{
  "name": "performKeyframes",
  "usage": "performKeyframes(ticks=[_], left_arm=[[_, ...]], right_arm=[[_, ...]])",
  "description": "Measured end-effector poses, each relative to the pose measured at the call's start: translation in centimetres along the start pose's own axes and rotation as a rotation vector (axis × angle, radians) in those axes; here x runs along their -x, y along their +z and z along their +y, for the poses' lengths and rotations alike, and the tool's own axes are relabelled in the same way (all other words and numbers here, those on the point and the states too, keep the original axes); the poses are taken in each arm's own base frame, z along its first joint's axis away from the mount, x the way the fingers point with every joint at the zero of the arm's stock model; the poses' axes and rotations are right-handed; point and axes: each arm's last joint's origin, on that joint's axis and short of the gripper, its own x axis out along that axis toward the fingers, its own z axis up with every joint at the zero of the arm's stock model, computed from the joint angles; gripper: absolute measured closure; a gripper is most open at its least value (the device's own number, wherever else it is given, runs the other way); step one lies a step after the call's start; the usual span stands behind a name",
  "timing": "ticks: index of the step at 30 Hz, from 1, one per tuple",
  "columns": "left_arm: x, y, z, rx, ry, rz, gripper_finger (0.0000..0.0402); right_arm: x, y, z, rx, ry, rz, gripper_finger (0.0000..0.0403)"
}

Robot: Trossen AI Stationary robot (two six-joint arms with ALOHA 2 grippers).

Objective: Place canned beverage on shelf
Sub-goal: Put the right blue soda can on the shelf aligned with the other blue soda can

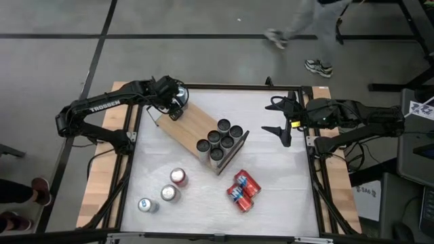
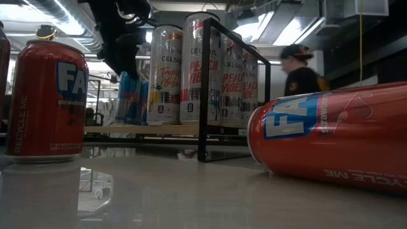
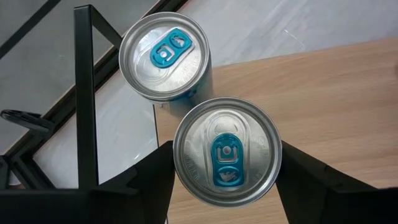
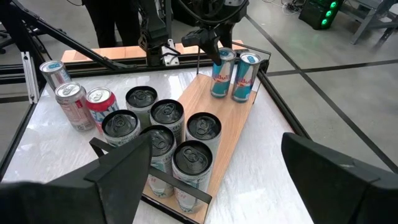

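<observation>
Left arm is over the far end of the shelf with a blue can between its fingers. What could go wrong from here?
1. The blue-tabbed slim can between the left gripper fingers stands very close to a second blue-tabbed can; a sideways pull-out could topple it.
2. Both stand near the edge of the light-wood shelf board, so a nudge might tip one off.
3. The right gripper waits open and clear.

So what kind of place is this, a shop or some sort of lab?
Most likely a robotics lab or workshop, not a shop. Two dark arms are mounted on a framed white table, the floor is bare grey concrete, and exposed ducts run overhead. The small wooden shelf with cans looks like a practice prop.
</observation>
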Motion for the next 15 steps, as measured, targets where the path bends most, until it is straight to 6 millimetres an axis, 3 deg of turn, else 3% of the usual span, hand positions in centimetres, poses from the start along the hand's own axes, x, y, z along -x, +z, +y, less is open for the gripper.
performKeyframes(ticks=[15], left_arm=[[0.01,0.01,0.00,0.007,0.000,-0.001,0.0181]], right_arm=[[0.01,0.00,0.00,0.000,0.000,0.000,0.0049]])
